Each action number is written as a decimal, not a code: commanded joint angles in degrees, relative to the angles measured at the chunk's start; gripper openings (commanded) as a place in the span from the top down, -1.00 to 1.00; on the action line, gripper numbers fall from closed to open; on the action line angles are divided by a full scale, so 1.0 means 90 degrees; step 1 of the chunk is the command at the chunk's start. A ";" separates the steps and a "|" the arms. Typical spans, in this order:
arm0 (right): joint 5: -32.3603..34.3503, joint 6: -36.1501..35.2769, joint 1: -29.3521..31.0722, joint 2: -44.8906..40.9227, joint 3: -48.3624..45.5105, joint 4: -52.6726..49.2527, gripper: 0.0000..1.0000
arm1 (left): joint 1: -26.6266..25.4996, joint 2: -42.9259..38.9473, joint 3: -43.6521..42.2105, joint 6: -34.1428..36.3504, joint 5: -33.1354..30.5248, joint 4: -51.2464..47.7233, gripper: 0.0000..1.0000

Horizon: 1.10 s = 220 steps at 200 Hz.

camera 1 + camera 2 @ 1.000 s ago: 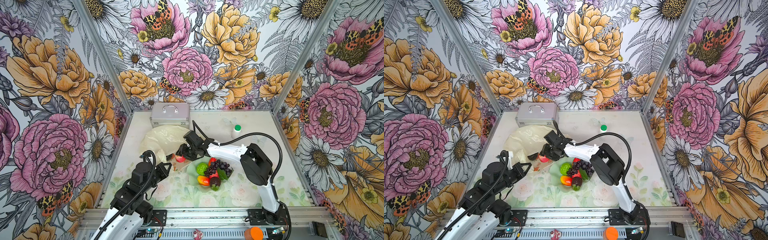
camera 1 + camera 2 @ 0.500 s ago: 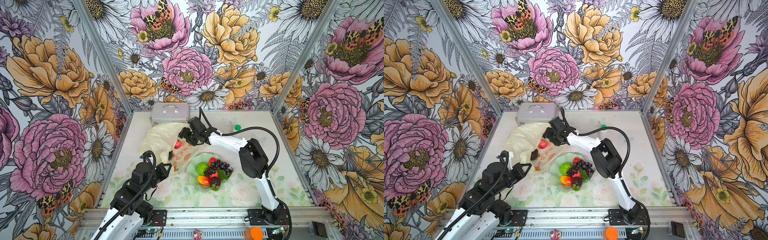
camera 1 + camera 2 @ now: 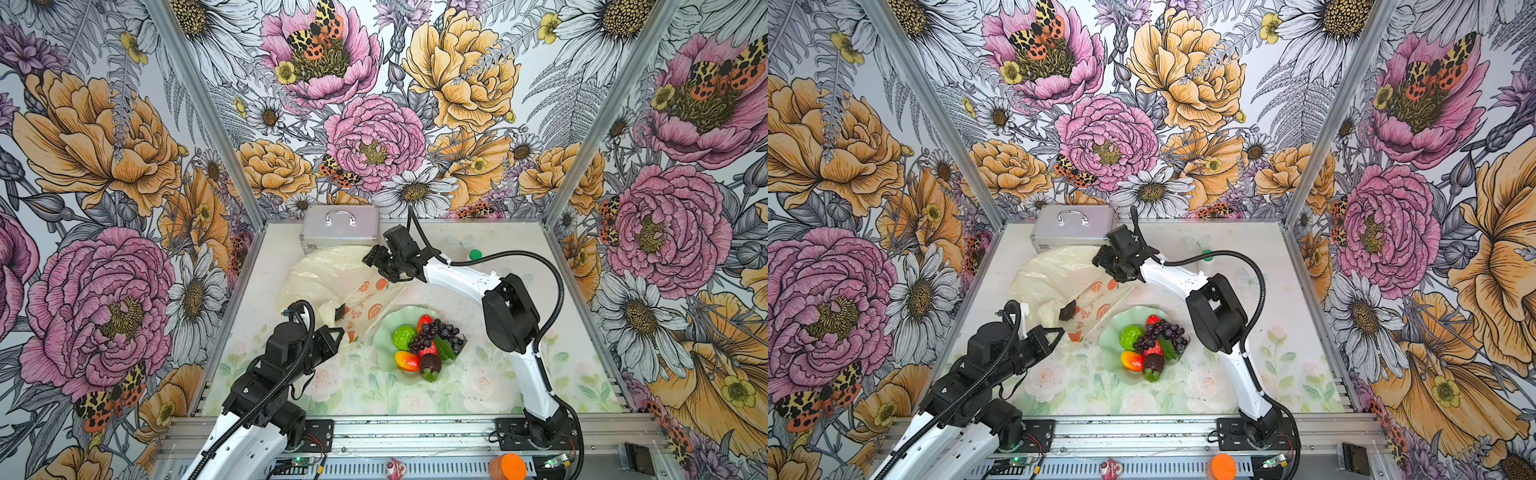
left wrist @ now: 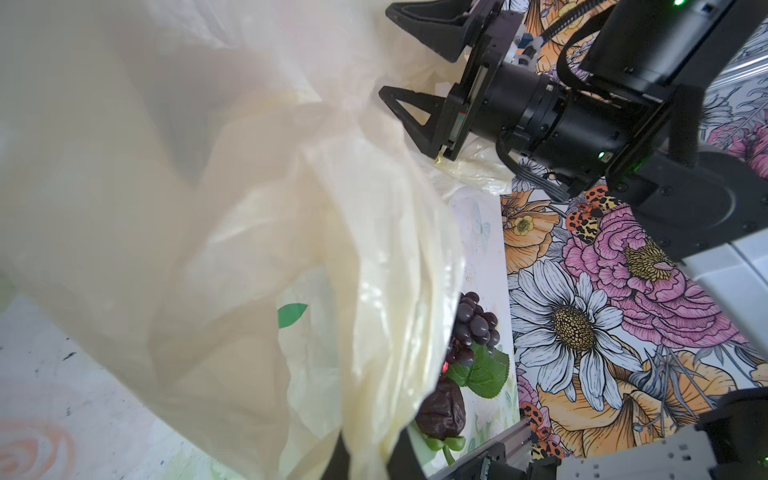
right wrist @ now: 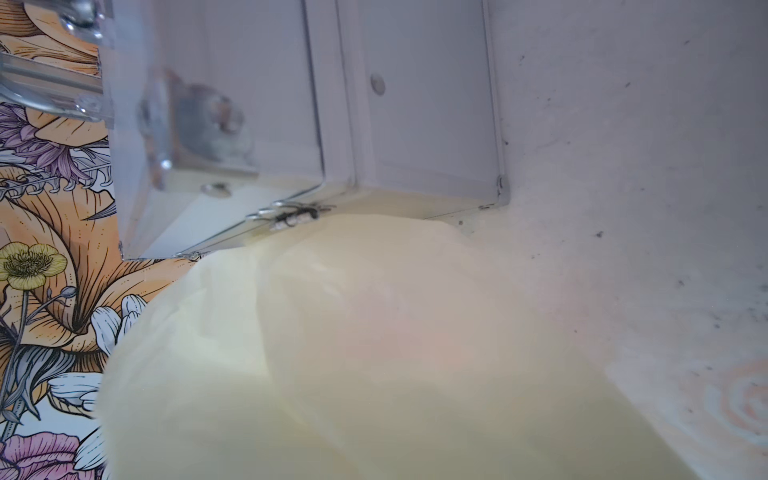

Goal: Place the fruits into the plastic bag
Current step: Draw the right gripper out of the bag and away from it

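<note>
Left wrist view gives me the clearest read. At the bottom edge of the frame, my left gripper (image 4: 370,457) is clenched on a fold of the plastic bag (image 4: 232,232). At the upper right, the right gripper (image 4: 401,66) hangs with its jaws spread and nothing between them. In a top view it sits at centre frame, over the far side of the bag and just in front of the silver case (image 3: 338,226).

In both top views the bag lies left of centre, its printed mouth turned toward the pale green dish (image 3: 383,353).

On the dish I count:
- a lime-green ball (image 3: 404,336)
- a grape bunch (image 3: 438,332)
- a strawberry (image 3: 424,321)
- a mango (image 3: 407,360)
- a mangosteen (image 3: 430,365)
- another red piece tucked under the grapes

A dark lump (image 3: 1068,311) sits at the bag's mouth. I take it for a fruit already in, but I can't be sure. In the right wrist view a pinkish patch (image 5: 415,345) glows through the film. It may be a fruit inside; it is too blurred to say.

My judgement is that one or two pieces at most are bagged, so most of the picking is left.
</note>
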 commanded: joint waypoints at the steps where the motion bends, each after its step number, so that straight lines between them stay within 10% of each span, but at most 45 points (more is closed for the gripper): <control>1: 0.0125 -0.0157 -0.0083 -0.0609 -0.0125 0.0023 -0.48 | 0.0090 -0.0020 -0.0073 0.0202 0.0235 -0.0016 1.00; 220: -0.1333 -0.0323 -0.0817 -0.5695 -0.3123 -0.0368 -0.47 | 0.0487 0.0008 -0.0192 0.0418 0.0609 0.0128 1.00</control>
